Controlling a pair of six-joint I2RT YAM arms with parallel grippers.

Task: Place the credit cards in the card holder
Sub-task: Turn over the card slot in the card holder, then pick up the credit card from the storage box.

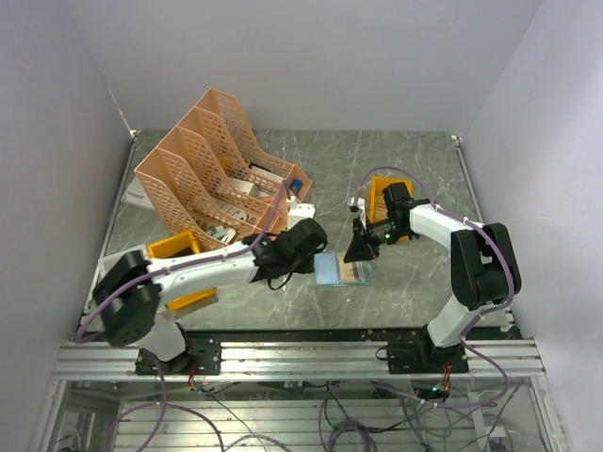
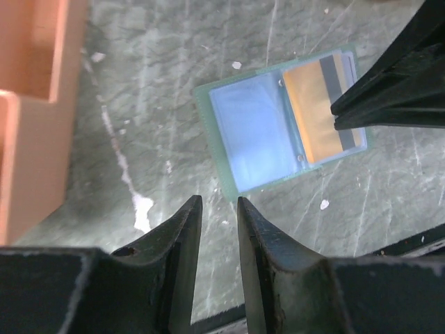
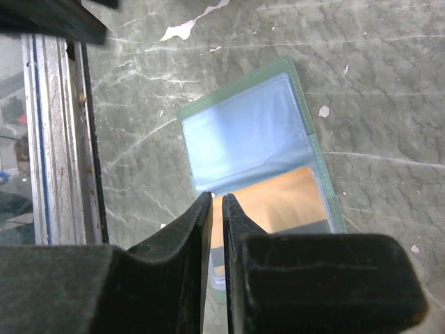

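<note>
Left hand (image 2: 218, 202): fingers slightly parted, nothing between them, hovering over bench (image 2: 174, 69) just off corner of card holder (image 2: 250, 132). Holder lies opened flat, mid-bench toward near edge. Right hand (image 3: 216, 197): fingers nearly pinched together, nothing seen between them, tips at orange credit card (image 2: 313, 111) sitting in holder's sleeve on right-arm side.

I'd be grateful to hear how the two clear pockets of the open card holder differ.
The empty pocket, nearer the left gripper, shows only pale blue glare; the filled pocket holds an orange card with a dark stripe. The right gripper reaches over the filled pocket; nothing covers the empty pocket. Both are clear sleeves of one green-edged card holder lying open on the table.
</note>
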